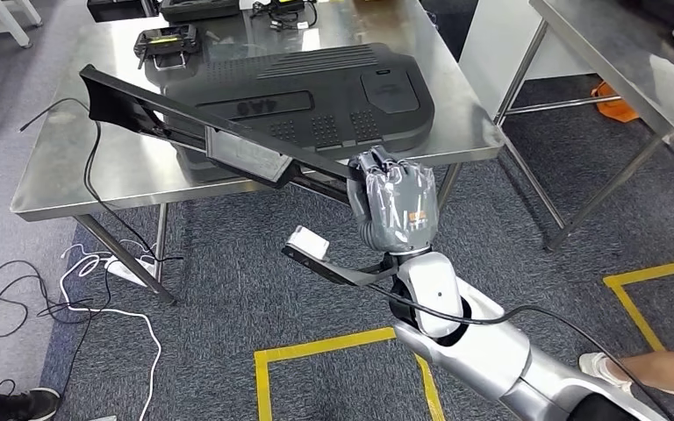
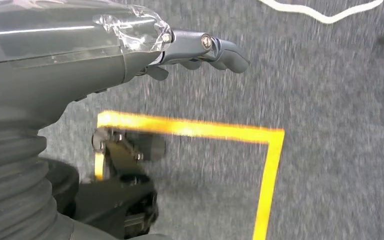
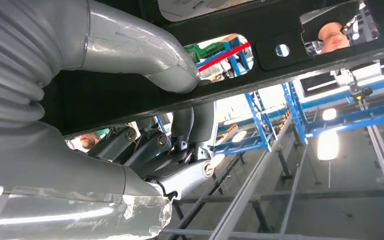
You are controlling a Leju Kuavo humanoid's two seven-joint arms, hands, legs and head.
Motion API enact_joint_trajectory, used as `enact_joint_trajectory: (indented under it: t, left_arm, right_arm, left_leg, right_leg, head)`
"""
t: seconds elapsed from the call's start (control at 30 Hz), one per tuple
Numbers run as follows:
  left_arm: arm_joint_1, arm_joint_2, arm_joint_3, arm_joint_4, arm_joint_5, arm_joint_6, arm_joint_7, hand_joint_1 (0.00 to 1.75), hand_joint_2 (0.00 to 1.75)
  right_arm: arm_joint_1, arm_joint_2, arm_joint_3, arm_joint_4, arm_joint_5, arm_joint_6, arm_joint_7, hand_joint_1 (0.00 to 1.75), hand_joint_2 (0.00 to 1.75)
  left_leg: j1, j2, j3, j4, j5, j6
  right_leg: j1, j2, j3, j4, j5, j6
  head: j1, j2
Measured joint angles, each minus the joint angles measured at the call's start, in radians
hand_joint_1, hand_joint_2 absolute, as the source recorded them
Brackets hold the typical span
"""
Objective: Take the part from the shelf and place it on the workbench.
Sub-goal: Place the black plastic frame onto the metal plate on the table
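Observation:
My right hand (image 1: 392,206) grips a long black metal frame part (image 1: 228,145) near one end, and the part slants up to the left over the front edge of the steel workbench (image 1: 79,167). A black camera bracket with a white block, fixed to my right arm, sticks out below my hand. In the right wrist view my thumb (image 3: 145,55) lies over the black bar (image 3: 280,60), with my right hand (image 3: 150,150) wrapped beneath it. My left hand (image 2: 130,50) hangs above the carpet, its fingers (image 2: 220,50) stretched out and holding nothing.
A large black moulded cover (image 1: 316,88) and handheld controllers (image 1: 167,42) lie on the workbench. A second steel table (image 1: 614,61) stands at the right. Loose cables (image 1: 96,289) trail on the carpet at left. Yellow floor tape (image 1: 316,351) marks squares. A person's foot (image 1: 605,368) is at lower right.

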Motion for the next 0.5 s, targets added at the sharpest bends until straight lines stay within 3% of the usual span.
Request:
enact_joint_trajectory:
  t: [0.1,0.13,0.17,0.23,0.3,0.33,0.43,0.5]
  left_arm:
    - [-0.002,0.000,0.000,0.000,0.000,0.000,0.000,0.00,1.75]
    - [-0.001,0.000,0.000,0.000,0.000,-0.001,0.000,0.00,1.75]
    - [-0.001,0.000,0.000,0.000,0.000,-0.001,0.000,0.00,1.75]
    - [-0.001,0.000,0.000,0.000,0.000,-0.001,0.000,0.00,1.75]
    - [-0.001,0.000,0.000,0.000,0.000,-0.001,0.000,0.00,1.75]
    - [-0.001,0.000,0.000,0.000,0.000,-0.001,0.000,0.00,1.75]
    - [-0.003,0.001,0.000,0.000,0.000,-0.001,0.000,0.00,1.75]
    - [-0.003,0.002,0.000,0.000,0.000,-0.001,0.000,0.00,1.75]
  right_arm:
    - [-0.001,0.000,0.000,0.001,-0.003,-0.005,0.002,1.75,1.75]
    - [0.000,0.000,0.000,0.001,-0.004,-0.006,0.002,1.75,1.75]
    - [0.001,-0.001,0.000,0.002,-0.004,-0.006,0.002,1.75,1.75]
    - [0.001,-0.002,0.000,0.003,-0.005,-0.006,0.003,1.75,1.75]
    - [0.000,-0.004,0.001,0.004,-0.004,-0.007,0.004,1.75,1.75]
    - [-0.001,-0.004,0.001,0.005,-0.004,-0.008,0.005,1.75,1.75]
    - [-0.001,-0.006,0.002,0.006,-0.005,-0.010,0.005,1.75,1.75]
    - [-0.002,-0.008,0.002,0.006,-0.004,-0.010,0.006,1.75,1.75]
  left_leg:
    - [0.003,0.001,0.017,-0.006,-0.009,0.011]
    - [0.003,0.001,0.021,-0.005,-0.014,0.012]
    - [0.003,0.000,0.026,-0.003,-0.019,0.011]
    - [0.005,-0.002,0.040,0.004,-0.035,0.007]
    - [0.004,-0.003,0.049,0.013,-0.053,-0.004]
    - [0.003,-0.003,0.051,0.016,-0.059,-0.010]
    - [0.001,-0.002,0.054,0.017,-0.069,-0.024]
    - [0.001,-0.001,0.046,0.050,-0.091,-0.036]
  right_leg:
    - [-0.001,0.000,-0.101,0.183,-0.068,0.008]
    - [-0.002,-0.001,-0.133,0.227,-0.072,0.010]
    - [-0.003,-0.001,-0.149,0.236,-0.056,0.012]
    - [-0.005,-0.001,-0.125,0.140,0.028,0.012]
    - [-0.004,-0.003,-0.081,0.024,0.083,0.007]
    - [-0.002,-0.003,-0.070,-0.005,0.089,0.003]
    - [0.000,0.000,-0.064,-0.014,0.078,-0.012]
    - [-0.005,-0.001,-0.055,-0.021,0.074,-0.023]
  head:
    - [0.010,0.000]
    - [0.011,0.000]
    - [0.012,0.000]
    - [0.016,0.000]
    - [0.020,0.000]
    - [0.020,0.000]
    - [0.015,0.000]
    - [0.011,0.000]
